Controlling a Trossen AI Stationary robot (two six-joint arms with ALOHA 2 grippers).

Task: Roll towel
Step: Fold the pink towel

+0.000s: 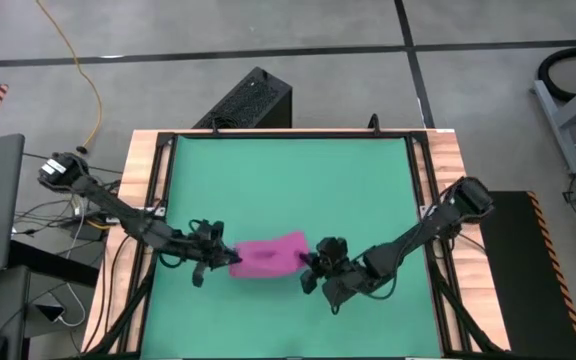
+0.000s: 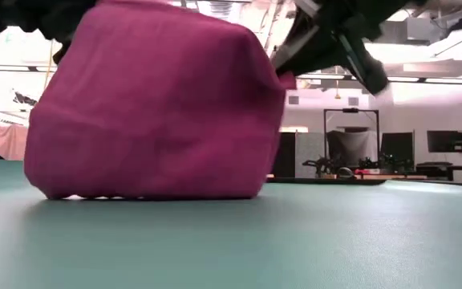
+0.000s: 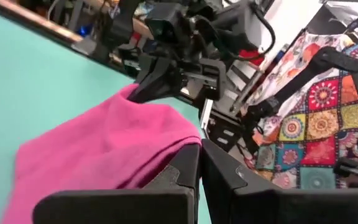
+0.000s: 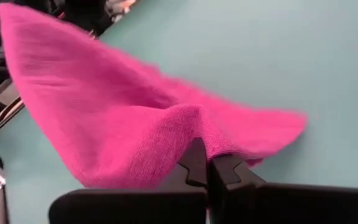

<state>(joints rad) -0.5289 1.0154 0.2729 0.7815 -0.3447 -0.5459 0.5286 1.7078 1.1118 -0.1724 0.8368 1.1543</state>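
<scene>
towel [image 1: 268, 256]: light, limp cloth, drapes | hold: opposite edges | left end effector [image 1: 230, 259], right end effector [image 1: 306, 262]: both clamped on it

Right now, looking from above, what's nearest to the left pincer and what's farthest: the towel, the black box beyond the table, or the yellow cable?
1. Towel, gripped at the left pincer.
2. Black box, beyond the table's far edge.
3. Yellow cable, far-left floor.
</scene>
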